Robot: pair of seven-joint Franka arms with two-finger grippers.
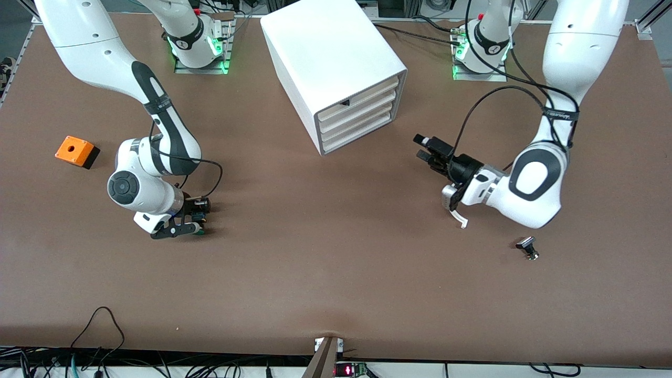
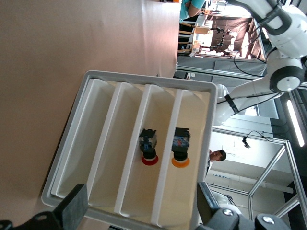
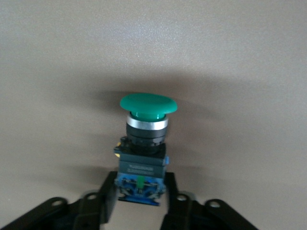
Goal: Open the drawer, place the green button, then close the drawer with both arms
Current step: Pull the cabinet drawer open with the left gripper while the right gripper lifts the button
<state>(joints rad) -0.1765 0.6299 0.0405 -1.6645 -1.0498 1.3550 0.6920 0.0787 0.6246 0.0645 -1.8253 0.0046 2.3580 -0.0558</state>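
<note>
The white cabinet [image 1: 325, 47] stands at the table's middle, near the arms' bases, with four open compartments at its front. The lowest compartment [image 1: 357, 137] also shows in the left wrist view [image 2: 91, 139]. My left gripper [image 1: 421, 147] is open and empty, level with the cabinet's front and a short way off it, and points at it [image 2: 141, 211]. My right gripper [image 1: 194, 218] is low at the table toward the right arm's end. It is shut on the green-capped button [image 3: 146, 139] by its blue and black body. The button is mostly hidden in the front view [image 1: 199, 209].
An orange box with a hole [image 1: 76, 151] sits near the right arm's end of the table. A black-capped silver-stemmed piece [image 1: 527, 247] lies near the left arm's elbow. Two small pieces with red [image 2: 148, 148] and orange [image 2: 181, 148] caps show in the cabinet's upper compartments.
</note>
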